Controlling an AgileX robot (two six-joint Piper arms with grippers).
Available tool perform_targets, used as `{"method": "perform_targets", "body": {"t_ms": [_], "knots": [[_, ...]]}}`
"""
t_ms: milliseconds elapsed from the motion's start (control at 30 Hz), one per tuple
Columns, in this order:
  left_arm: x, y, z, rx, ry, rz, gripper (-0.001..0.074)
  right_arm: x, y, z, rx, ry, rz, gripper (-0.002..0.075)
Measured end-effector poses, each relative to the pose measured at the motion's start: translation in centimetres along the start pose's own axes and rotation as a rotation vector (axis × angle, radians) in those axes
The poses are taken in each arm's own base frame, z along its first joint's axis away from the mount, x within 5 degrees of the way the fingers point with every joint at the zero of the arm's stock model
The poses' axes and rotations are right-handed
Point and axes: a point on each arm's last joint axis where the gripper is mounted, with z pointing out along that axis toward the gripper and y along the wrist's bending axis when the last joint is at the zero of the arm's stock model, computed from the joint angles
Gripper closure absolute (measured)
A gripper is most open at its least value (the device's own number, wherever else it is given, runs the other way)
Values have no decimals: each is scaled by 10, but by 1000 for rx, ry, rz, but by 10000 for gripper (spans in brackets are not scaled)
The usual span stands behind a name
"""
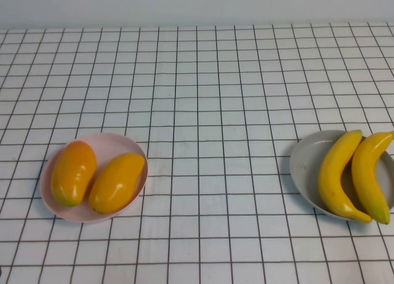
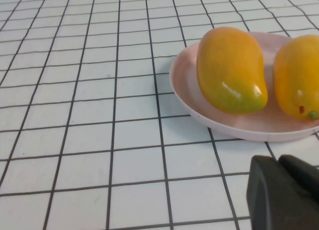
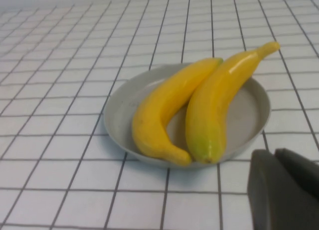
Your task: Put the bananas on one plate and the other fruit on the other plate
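The setting is a robot test bench, not a home. A white grid-lined cloth covers the whole tabletop against a plain pale wall. The fruit is glossy and plastic-looking, set on two plain plates. No furniture or household goods appear.

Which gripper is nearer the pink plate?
Left. The left gripper sits shut just beside the pink plate; the right gripper, shut, is by the grey plate.
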Motion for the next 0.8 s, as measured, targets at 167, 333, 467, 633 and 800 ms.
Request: {"method": "perform_targets", "body": {"t_ms": [167, 333, 467, 633, 800], "knots": [[0, 0, 0, 0, 0, 0, 738, 4, -1, 0, 5, 38, -4, 741], [0, 0, 0, 0, 0, 0, 738, 4, -1, 0, 6, 38, -4, 741], [0, 0, 0, 0, 0, 0, 738, 4, -1, 0, 6, 38, -6, 741], [0, 0, 0, 0, 0, 0, 738, 4, -1, 0, 6, 38, -6, 741], [0, 0, 0, -1, 0, 2, 738, 4, 0, 0, 4, 38, 0, 742]]}}
